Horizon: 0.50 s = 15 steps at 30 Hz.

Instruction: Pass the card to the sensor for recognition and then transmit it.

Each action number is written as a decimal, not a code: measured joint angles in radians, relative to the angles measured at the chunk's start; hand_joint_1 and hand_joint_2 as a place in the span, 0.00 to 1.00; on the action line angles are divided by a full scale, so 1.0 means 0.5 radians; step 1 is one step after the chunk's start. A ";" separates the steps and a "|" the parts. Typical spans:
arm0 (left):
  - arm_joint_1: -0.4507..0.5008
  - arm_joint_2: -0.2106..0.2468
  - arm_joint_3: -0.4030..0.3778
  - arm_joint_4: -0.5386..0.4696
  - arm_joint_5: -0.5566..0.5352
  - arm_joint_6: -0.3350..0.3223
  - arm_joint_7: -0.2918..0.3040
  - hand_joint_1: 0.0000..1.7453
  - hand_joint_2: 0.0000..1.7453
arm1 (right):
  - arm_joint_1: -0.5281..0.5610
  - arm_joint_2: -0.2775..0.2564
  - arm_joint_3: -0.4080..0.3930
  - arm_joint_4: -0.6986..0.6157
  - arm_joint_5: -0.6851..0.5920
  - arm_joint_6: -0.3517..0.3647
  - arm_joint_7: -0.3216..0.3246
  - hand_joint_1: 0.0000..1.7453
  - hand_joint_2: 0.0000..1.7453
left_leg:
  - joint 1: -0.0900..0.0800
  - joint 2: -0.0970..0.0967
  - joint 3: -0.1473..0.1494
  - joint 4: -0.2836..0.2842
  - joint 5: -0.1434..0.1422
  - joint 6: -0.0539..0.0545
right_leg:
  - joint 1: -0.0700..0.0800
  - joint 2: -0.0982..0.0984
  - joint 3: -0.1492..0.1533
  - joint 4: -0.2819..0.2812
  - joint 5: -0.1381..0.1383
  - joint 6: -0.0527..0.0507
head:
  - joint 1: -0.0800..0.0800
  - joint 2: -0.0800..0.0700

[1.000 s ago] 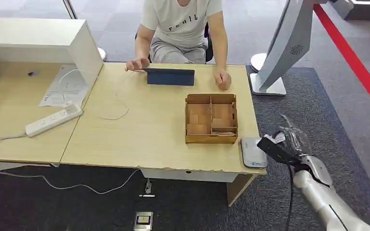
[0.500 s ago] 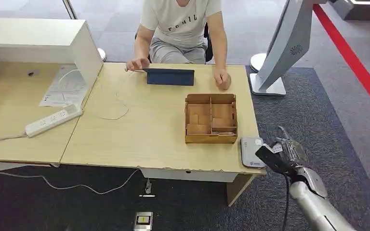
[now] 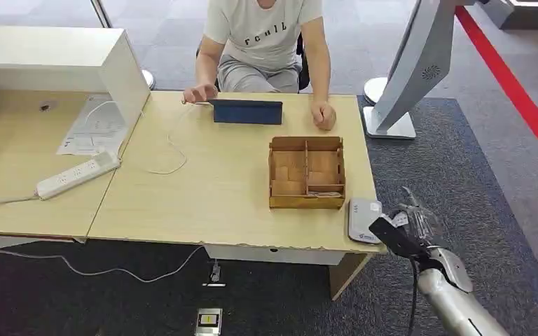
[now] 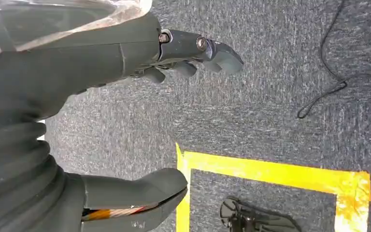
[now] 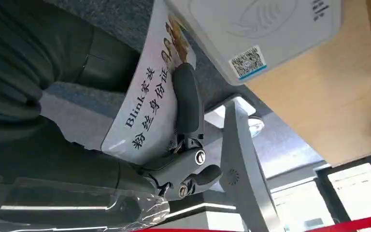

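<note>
The card (image 5: 147, 104), white with printed characters and a picture, is pinched in my right hand (image 3: 415, 222); a dark finger (image 5: 186, 104) lies across its face. In the head view a sliver of the card (image 3: 400, 219) shows just right of the grey sensor (image 3: 364, 218), which lies flat on the table's front right corner. The right wrist view has the sensor (image 5: 256, 34) close beyond the card's edge, and I cannot tell whether they touch. My left hand (image 4: 92, 63) hangs over grey carpet with fingers and thumb apart, holding nothing.
A wooden compartment box (image 3: 307, 172) sits just behind the sensor. A person (image 3: 266, 35) sits at the far side with a dark tablet (image 3: 246, 111). A power strip (image 3: 77, 175) and cables lie left. A white stand (image 3: 406, 77) rises at the right.
My right hand with the card has sunk lower and moved slightly left, toward the sensor. The person's right hand shifted slightly.
</note>
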 joint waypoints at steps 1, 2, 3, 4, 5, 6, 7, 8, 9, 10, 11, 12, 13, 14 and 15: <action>0.000 0.001 -0.005 0.000 -0.001 0.000 0.000 0.00 1.00 | -0.020 -0.001 0.001 -0.013 0.014 -0.003 0.001 1.00 1.00 | 0.000 0.000 0.000 0.000 0.000 0.000 | 0.000 0.000 0.000 0.000 0.000 0.000 | 0.000 0.000; 0.000 0.001 -0.012 0.000 -0.001 0.000 0.002 0.00 1.00 | -0.048 -0.004 0.003 -0.028 0.032 -0.002 0.001 1.00 1.00 | 0.000 0.000 0.000 0.000 0.000 0.000 | 0.000 0.000 0.000 0.000 0.000 0.000 | 0.000 0.000; 0.000 0.001 -0.019 0.000 -0.001 -0.001 0.005 0.00 1.00 | -0.080 -0.008 0.006 -0.041 0.043 0.001 0.010 1.00 1.00 | 0.000 0.000 0.000 0.000 0.000 0.000 | 0.000 0.000 0.000 0.000 0.000 0.000 | 0.000 0.000; 0.000 0.001 -0.024 0.000 -0.001 -0.003 0.006 0.00 1.00 | -0.112 -0.010 0.008 -0.053 0.059 0.002 0.015 1.00 1.00 | 0.000 0.000 0.001 0.000 0.000 0.000 | 0.000 0.000 0.000 0.000 0.000 0.000 | 0.001 0.000; 0.000 0.001 -0.027 0.000 -0.002 -0.005 0.008 0.00 1.00 | -0.150 -0.015 0.011 -0.061 0.073 0.002 0.015 1.00 1.00 | 0.000 0.000 0.000 0.000 0.000 0.000 | 0.000 0.000 0.000 0.000 0.000 0.000 | 0.001 0.000; 0.001 0.001 -0.029 0.000 -0.002 -0.006 0.009 0.00 1.00 | -0.188 -0.018 0.014 -0.069 0.082 0.006 0.015 1.00 1.00 | 0.000 0.000 0.000 0.000 0.001 0.000 | 0.000 0.000 0.000 0.000 0.001 0.000 | 0.000 0.000; 0.001 0.001 -0.031 0.000 -0.002 -0.008 0.009 0.00 1.00 | -0.227 -0.020 0.016 -0.078 0.091 0.010 0.014 1.00 1.00 | 0.000 0.000 0.001 0.000 0.001 0.000 | 0.000 0.000 0.000 0.000 0.001 0.000 | 0.000 0.000; 0.000 0.002 -0.037 0.000 -0.004 -0.013 0.008 0.00 1.00 | -0.276 -0.021 0.019 -0.088 0.104 0.016 0.007 1.00 1.00 | 0.000 0.000 0.001 0.000 0.001 0.000 | 0.000 0.000 0.000 0.001 0.001 0.000 | 0.000 0.000; 0.000 0.002 -0.041 0.000 -0.005 -0.017 0.005 0.00 1.00 | -0.326 -0.024 0.022 -0.095 0.113 0.029 0.002 1.00 1.00 | -0.001 0.001 0.001 0.000 0.001 0.000 | -0.001 0.000 0.000 0.001 0.001 0.000 | 0.000 0.000; 0.000 0.002 -0.043 0.000 -0.006 -0.018 -0.001 0.00 1.00 | -0.377 -0.024 0.026 -0.105 0.130 0.039 -0.001 1.00 1.00 | 0.000 0.000 0.001 0.000 0.001 0.000 | 0.000 0.000 0.000 0.001 0.001 0.000 | 0.000 0.000; 0.000 0.002 -0.044 0.000 -0.011 -0.018 -0.003 0.00 1.00 | -0.423 -0.024 0.031 -0.114 0.149 0.046 -0.002 1.00 1.00 | 0.000 0.000 0.001 0.000 0.001 0.000 | 0.000 0.000 0.000 0.001 0.001 0.000 | 0.001 0.000; 0.000 0.002 -0.047 0.000 -0.015 -0.018 -0.005 0.00 1.00 | -0.467 -0.021 0.039 -0.124 0.166 0.055 0.002 1.00 1.00 | 0.000 0.000 0.001 0.000 0.001 0.000 | 0.000 0.000 0.000 0.001 0.001 0.000 | 0.000 0.000; 0.000 0.002 -0.053 0.000 -0.020 -0.018 -0.008 0.00 1.00 | -0.512 -0.015 0.053 -0.131 0.185 0.067 0.014 1.00 1.00 | 0.000 0.000 0.000 0.000 0.001 0.000 | 0.000 0.000 0.000 0.001 0.001 0.000 | 0.000 0.000; 0.000 0.002 -0.064 0.000 -0.022 -0.017 -0.008 0.00 1.00 | -0.552 -0.005 0.066 -0.138 0.204 0.079 0.014 1.00 1.00 | 0.000 0.000 0.001 0.000 0.001 0.000 | 0.000 0.000 0.000 0.001 0.001 0.000 | 0.000 0.000; -0.001 0.002 -0.073 0.000 -0.026 -0.014 -0.011 0.00 1.00 | -0.587 0.006 0.076 -0.143 0.218 0.083 0.015 1.00 1.00 | 0.000 0.000 0.001 0.000 0.001 0.000 | 0.000 0.000 0.000 0.001 0.001 0.000 | 0.000 0.000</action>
